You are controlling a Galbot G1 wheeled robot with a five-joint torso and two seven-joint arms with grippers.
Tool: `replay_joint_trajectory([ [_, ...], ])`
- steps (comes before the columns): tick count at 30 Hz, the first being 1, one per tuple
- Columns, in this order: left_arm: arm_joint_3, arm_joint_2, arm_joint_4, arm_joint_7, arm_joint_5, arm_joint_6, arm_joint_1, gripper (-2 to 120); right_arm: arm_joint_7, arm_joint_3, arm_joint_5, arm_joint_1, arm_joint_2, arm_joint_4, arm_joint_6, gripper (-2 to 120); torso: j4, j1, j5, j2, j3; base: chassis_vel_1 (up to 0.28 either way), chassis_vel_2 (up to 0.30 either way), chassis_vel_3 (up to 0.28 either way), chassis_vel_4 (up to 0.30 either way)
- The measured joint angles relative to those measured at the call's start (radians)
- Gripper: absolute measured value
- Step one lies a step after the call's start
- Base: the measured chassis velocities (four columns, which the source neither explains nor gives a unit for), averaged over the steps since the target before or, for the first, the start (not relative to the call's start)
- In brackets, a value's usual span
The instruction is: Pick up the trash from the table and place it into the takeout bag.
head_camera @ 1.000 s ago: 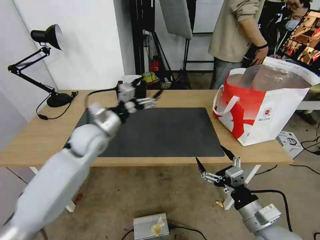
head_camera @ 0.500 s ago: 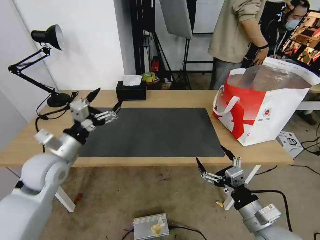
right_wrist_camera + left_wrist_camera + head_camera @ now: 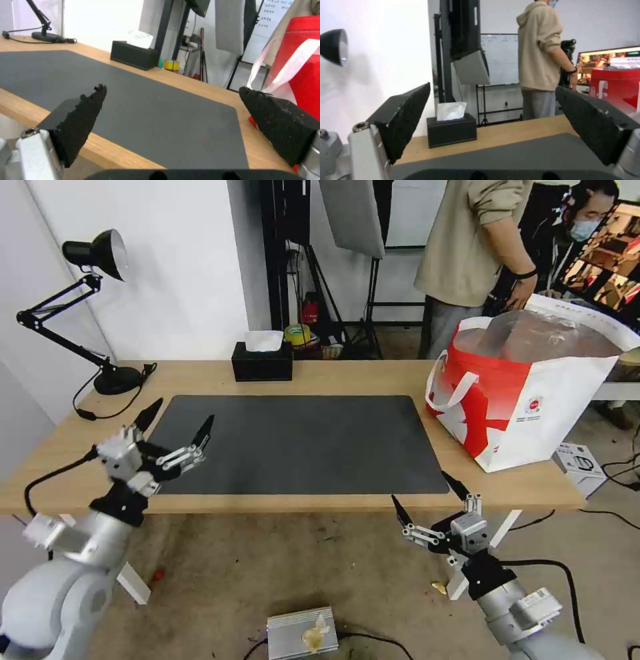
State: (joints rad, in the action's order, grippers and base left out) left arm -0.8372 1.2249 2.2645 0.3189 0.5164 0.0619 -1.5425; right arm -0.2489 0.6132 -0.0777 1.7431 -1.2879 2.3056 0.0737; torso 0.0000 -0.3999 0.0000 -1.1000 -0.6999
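Standing open-topped, red-and-white takeout bag [image 3: 527,407] shows foil lining.

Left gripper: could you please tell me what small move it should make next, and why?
Probably draw the left gripper back below the table edge, like the right gripper: it hangs open and empty above the mat, facing the tissue box.

Left gripper [image 3: 493,125] with black fingers [image 3: 405,117] spread wide apart, empty, high over a dark grey mat [image 3: 506,157] on the light-wood table [image 3: 506,130]. At eleven o'clock between them, a black tissue box [image 3: 451,130]. At two o'clock, the red takeout bag [image 3: 613,87].
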Motion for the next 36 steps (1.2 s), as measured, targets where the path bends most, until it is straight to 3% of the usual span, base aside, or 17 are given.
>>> replay_joint_trajectory([
  [3,0.012,0.059,0.02,-0.004,-0.041,0.028,-0.039,100,0.0,0.0,0.0,0.0,0.0,0.0,0.0,100,0.0,0.0,0.0,0.0,0.0,0.0,0.0,0.0,0.0],
  [9,0.026,0.109,0.026,-0.005,-0.075,0.063,-0.078,100,0.0,0.0,0.0,0.0,0.0,0.0,0.0,100,-0.0001,0.0,0.0002,0.0,0.0,0.0,0.0,0.0,0.0],
  [18,0.013,0.204,-0.011,0.093,-0.107,0.193,-0.194,100,0.0,0.0,0.0,0.0,0.0,0.0,0.0,100,-0.0001,0.0,0.0001,0.0,0.0,0.0,0.0,0.0,0.0],
  [28,0.025,0.241,-0.03,0.127,-0.138,0.239,-0.233,100,0.0,0.0,0.0,0.0,0.0,0.0,0.0,100,0.0,0.0,0.0,0.0,0.0,0.0,0.0,0.0,0.0],
  [36,0.019,0.238,-0.048,0.207,-0.134,0.26,-0.249,100,0.0,0.0,0.0,0.0,0.0,0.0,0.0,100,-0.0001,0.0,0.0,0.0,0.0,0.0,0.0,0.0,0.0],
])
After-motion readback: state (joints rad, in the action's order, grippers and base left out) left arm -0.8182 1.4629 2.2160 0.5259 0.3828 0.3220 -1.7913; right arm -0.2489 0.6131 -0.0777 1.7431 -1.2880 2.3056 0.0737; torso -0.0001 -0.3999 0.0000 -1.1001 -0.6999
